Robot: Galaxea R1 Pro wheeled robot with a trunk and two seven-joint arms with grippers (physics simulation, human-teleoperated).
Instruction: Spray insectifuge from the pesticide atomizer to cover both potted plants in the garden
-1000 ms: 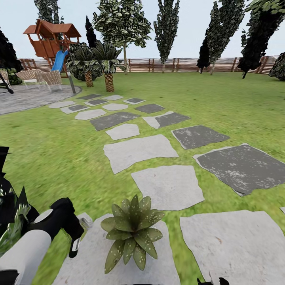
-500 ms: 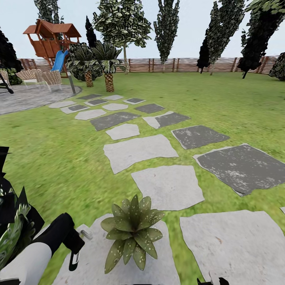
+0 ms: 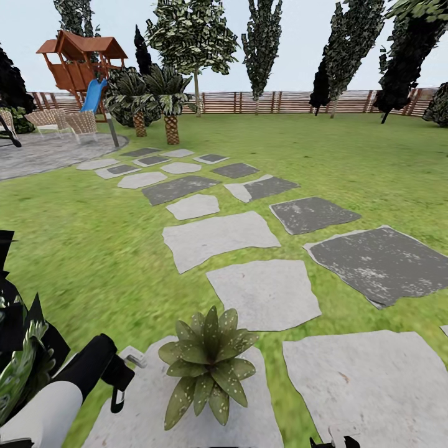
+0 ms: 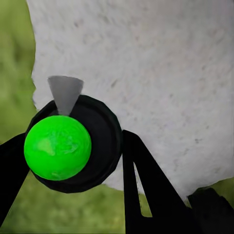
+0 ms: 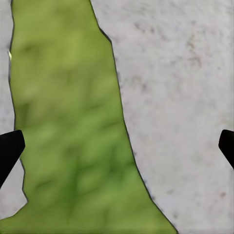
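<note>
One potted plant (image 3: 208, 367), a speckled green rosette, sits on a pale stone slab (image 3: 249, 423) at the bottom centre of the head view; the other one is partly in view at the left edge. My left gripper (image 3: 119, 381) hangs just left of that plant. In the left wrist view its black fingers (image 4: 144, 185) press both sides of the pesticide atomizer (image 4: 58, 147), a black round body with a bright green ball on top and a grey cone nozzle, above the slab's edge. My right gripper (image 5: 117, 146) is open, fingertips wide apart over grass and stone.
A dark spiky striped plant (image 3: 18, 354) crowds the left edge beside my left arm. Stone slabs (image 3: 264, 292) lead across the lawn (image 3: 373, 162) toward palms (image 3: 168, 106), a play tower (image 3: 81, 62), wicker chairs (image 3: 62, 121) and the slat fence (image 3: 280, 101).
My left arm has dropped and drawn back toward the lower left, carrying the atomizer with it. The plant and the view have not shifted.
</note>
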